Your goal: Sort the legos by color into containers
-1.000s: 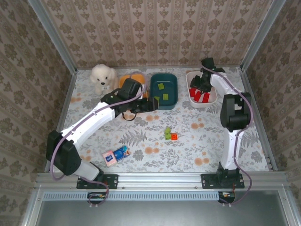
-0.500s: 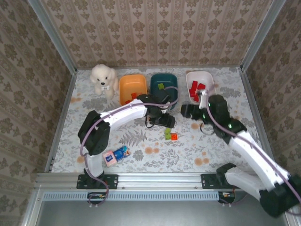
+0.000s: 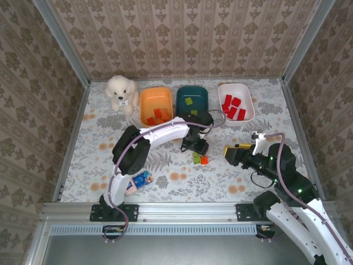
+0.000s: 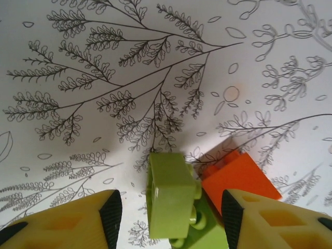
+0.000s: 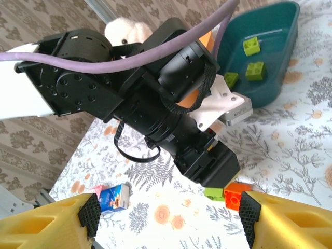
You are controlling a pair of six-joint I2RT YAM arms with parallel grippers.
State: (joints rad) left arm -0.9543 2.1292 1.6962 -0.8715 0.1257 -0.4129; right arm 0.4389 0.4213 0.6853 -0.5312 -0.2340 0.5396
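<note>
**Table** (image 3: pixel 259 124): three loose bricks are found just right of centre, two green bricks (image 4: pixel 170 199) and an orange brick (image 4: pixel 239 177), set touching side by side.

**Orange tub** (image 3: pixel 144 98): several orange bricks are held.
**Teal tub** (image 3: pixel 192 91): green bricks are held.
**White tub** (image 3: pixel 246 99): red bricks are held.
The three tubs are ranged along the far edge.

**Left gripper** (image 4: pixel 168 210): lowered over the loose trio with its fingers spread. One green brick is bracketed between the two pads (image 4: pixel 111 210), with a gap visible on each side; nothing is gripped.

**Right gripper** (image 5: pixel 168 215): hung above the table right of the trio, fingers wide apart and empty.

**Step in hand:** judged to be the pick of a green brick, sorting being nearly finished.

**Next move:** a closing of the left fingers on that green brick alone is called for. The orange brick is lying against it beside the right pad, so care is needed that it is not pinched or dragged along. A lift and carry to the teal tub would follow.

**Also present:** a plush dog (image 3: pixel 122 91) beside the orange tub and a flat packet (image 3: pixel 139 181) near the left arm's base, neither being part of the sort.
</note>
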